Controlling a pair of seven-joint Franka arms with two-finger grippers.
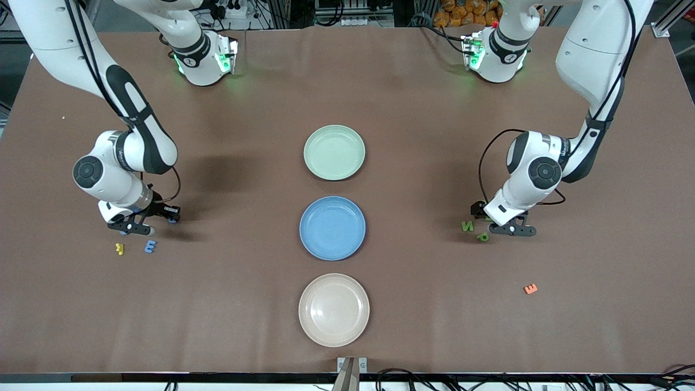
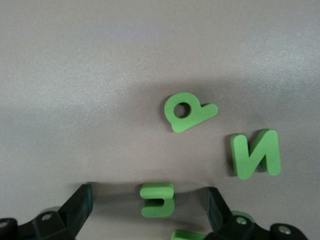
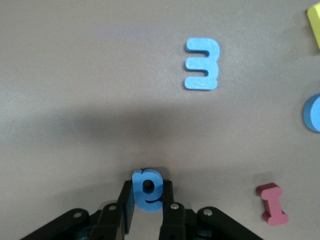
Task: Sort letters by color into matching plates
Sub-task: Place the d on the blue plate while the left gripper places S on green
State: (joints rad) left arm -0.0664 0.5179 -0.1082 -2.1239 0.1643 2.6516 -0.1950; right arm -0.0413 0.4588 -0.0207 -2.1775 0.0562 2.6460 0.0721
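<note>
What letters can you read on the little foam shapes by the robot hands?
"N": green letter on the table.
"E": blue letter on the table.
"E": green letter between the open left gripper's fingers.
"I": red letter on the table.
"e", perhaps: blue letter pinched in the right gripper.
Writing on the arms: too small.

We note two glossy white arms with black joint bands and caps, black cables looped alongside, green-lit bases, and black grippers with silver screws.
</note>
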